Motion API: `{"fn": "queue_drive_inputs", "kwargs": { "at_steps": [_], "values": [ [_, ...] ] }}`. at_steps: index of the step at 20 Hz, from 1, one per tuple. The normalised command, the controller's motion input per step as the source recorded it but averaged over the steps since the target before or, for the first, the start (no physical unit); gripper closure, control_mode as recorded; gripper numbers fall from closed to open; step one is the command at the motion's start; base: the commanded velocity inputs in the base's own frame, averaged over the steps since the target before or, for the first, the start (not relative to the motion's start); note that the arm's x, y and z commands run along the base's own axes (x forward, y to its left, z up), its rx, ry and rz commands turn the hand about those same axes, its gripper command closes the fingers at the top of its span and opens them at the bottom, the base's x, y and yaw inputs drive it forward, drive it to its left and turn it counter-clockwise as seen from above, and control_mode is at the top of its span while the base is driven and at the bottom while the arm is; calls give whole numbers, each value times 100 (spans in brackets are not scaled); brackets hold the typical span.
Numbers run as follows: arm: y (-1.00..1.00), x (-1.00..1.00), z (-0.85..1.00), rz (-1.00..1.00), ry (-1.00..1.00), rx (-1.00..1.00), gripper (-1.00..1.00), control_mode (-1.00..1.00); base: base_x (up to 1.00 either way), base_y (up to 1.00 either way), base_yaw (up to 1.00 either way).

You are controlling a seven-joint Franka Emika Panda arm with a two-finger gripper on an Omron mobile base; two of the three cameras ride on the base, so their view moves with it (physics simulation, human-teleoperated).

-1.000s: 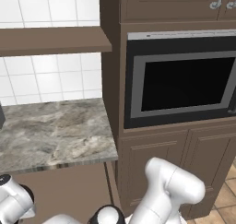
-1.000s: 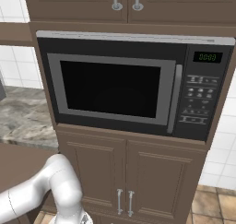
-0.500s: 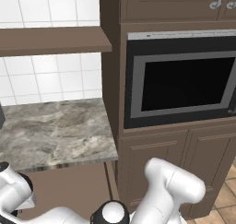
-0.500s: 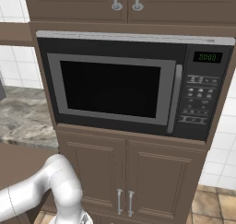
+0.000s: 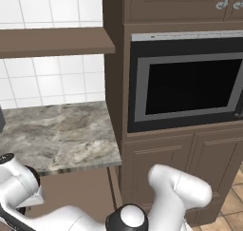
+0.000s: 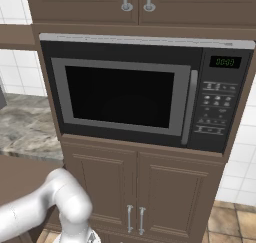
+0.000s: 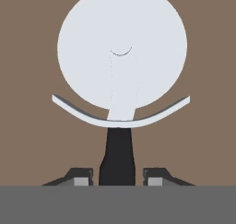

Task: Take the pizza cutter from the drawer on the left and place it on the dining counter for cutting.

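The white arm [image 5: 178,192] is seen rising from the lower right of the left base view, where it is folded at a rounded elbow and carried leftward along the bottom edge, past a dark joint cap [image 5: 127,218] at bottom centre, to a second white link with a dark joint [image 5: 16,185] at the lower left. In the right base view the same arm [image 6: 62,202] is shown as a bent white elbow at the lower left. In the hand view the gripper [image 7: 117,176] is presented at bottom centre; its two dark fingertips [image 7: 80,176] are set partly apart, one on either side of a black handle.
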Motion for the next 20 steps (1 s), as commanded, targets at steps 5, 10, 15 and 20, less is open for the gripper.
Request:
{"fn": "queue_drive_inputs", "kwargs": {
  "at_steps": [5,10,15,20],
  "values": [
    [-56,-23,40,0,-2,0,100,-100,0,0,0],
    [-70,-24,22,0,-12,0,100,-100,0,0,0],
    [-60,-1,41,0,-12,1,100,-100,0,0,0],
    [-42,-1,80,0,0,1,100,-100,0,0,0]
  ]
}}
